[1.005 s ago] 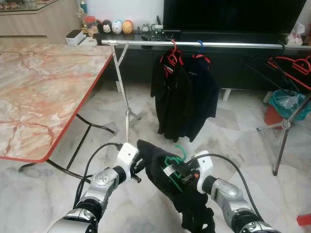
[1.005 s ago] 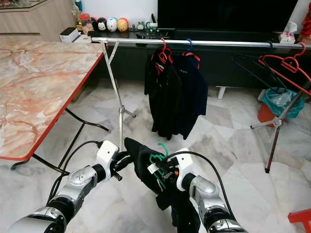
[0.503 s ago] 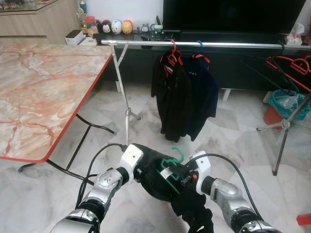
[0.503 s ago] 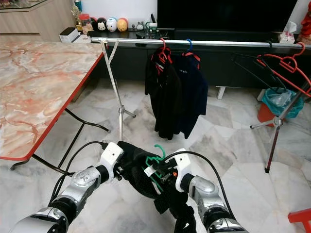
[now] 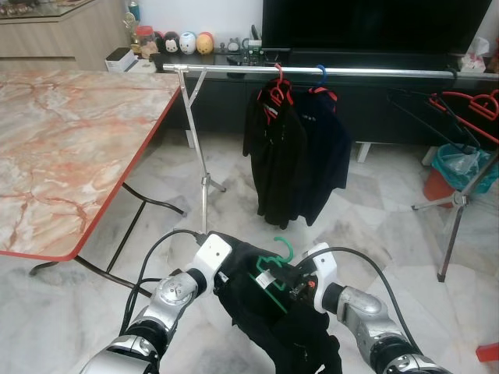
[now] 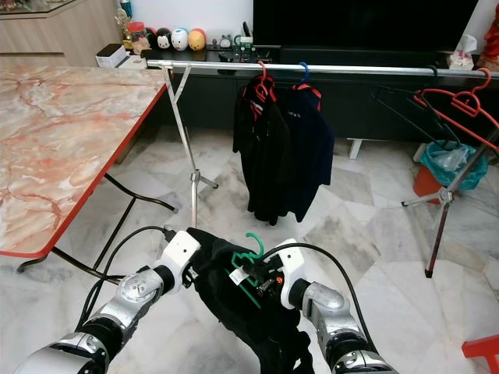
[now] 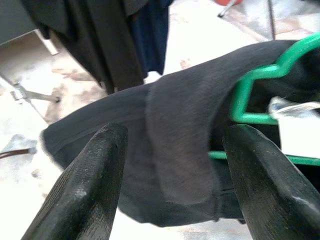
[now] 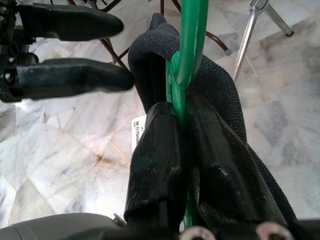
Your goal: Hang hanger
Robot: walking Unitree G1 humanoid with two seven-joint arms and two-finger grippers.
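A green hanger [image 5: 274,261] carries a black garment [image 5: 269,312] low in front of me, above the marble floor. My right gripper [image 8: 180,107] is shut on the hanger's neck just below its hook [image 8: 192,35]. My left gripper [image 7: 177,131] is open, and its two fingers [image 7: 85,190] stand either side of the garment's shoulder [image 7: 185,130] without closing on it. A silver clothes rail [image 5: 351,72] runs across the room ahead, with dark garments [image 5: 296,156] hanging on a red hanger [image 5: 274,89] and a blue hanger [image 5: 321,74].
A marble-topped table [image 5: 70,148] with a red edge stands at my left. The rail's tripod leg [image 5: 204,183] is ahead on the left. Red hangers [image 5: 468,105], another stand and a teal-lined bin [image 5: 460,167] are at the right. A dark TV unit [image 5: 374,23] lies behind the rail.
My left gripper has turned a little, and its fingers stand astride the garment's shoulder. The garment now drapes lower and wider below the hanger. My right gripper has kept its hold.
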